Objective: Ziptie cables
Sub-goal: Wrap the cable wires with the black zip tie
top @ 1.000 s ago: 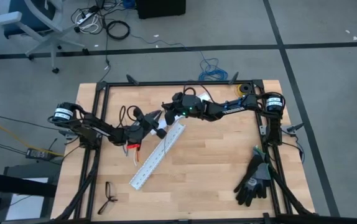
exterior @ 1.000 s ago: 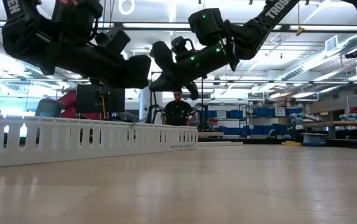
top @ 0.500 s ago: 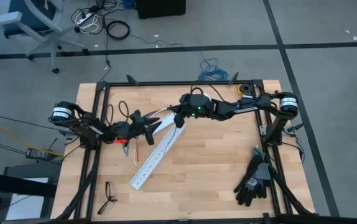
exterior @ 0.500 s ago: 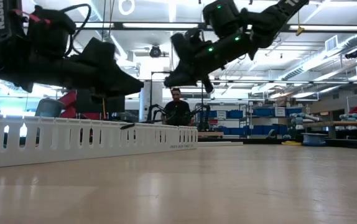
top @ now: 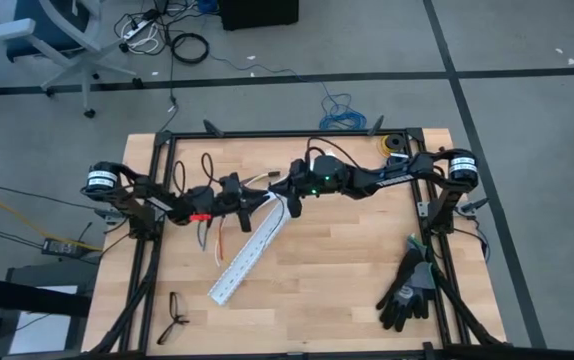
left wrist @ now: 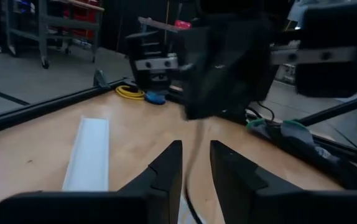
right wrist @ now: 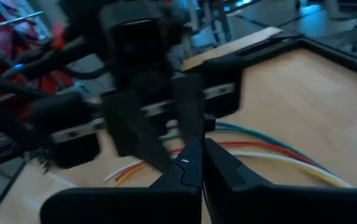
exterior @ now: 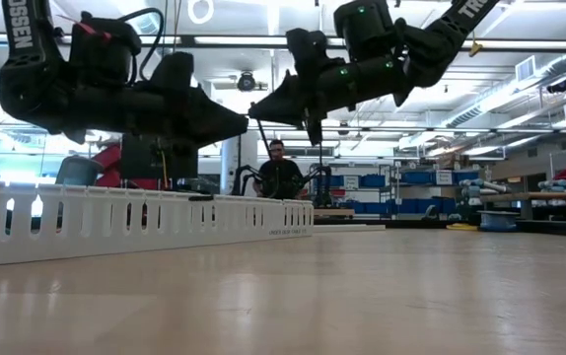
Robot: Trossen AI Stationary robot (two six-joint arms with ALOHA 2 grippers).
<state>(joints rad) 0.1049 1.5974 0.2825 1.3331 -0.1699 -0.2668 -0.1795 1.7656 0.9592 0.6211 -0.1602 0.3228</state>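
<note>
My left gripper [top: 259, 197] and right gripper [top: 285, 198] meet tip to tip above the far middle of the table. The ziptie [exterior: 261, 140] is a thin black strip hanging below my shut right gripper [exterior: 255, 114]. In the left wrist view the ziptie [left wrist: 191, 168] runs through the narrow gap of my open left gripper [left wrist: 195, 155]; whether it touches the fingers I cannot tell. The cables [right wrist: 272, 148], green, red, yellow and white wires, lie on the table under both grippers, and their orange and grey ends [top: 217, 237] trail toward the near edge. My right gripper has the ziptie's upper end [exterior: 257, 122] at the free ends of its shut fingers. The fingers come nearly level from the table's right side. The strip hangs down below them, clear of the table. The fingers themselves hide the exact place of the pinch.
A long white slotted duct [top: 250, 247] lies slanting across the table's middle, just near of the grippers. Black gloves [top: 407, 290] lie at the near right, glasses [top: 174, 318] at the near left, and a yellow coil [top: 392, 145] at the far right corner.
My left gripper has moved a little toward the near edge, rolled about its own line and levelled out, its tip now facing the right gripper. My right gripper has drawn back a little toward the table's right and tipped, and the ziptie now hangs below it.
</note>
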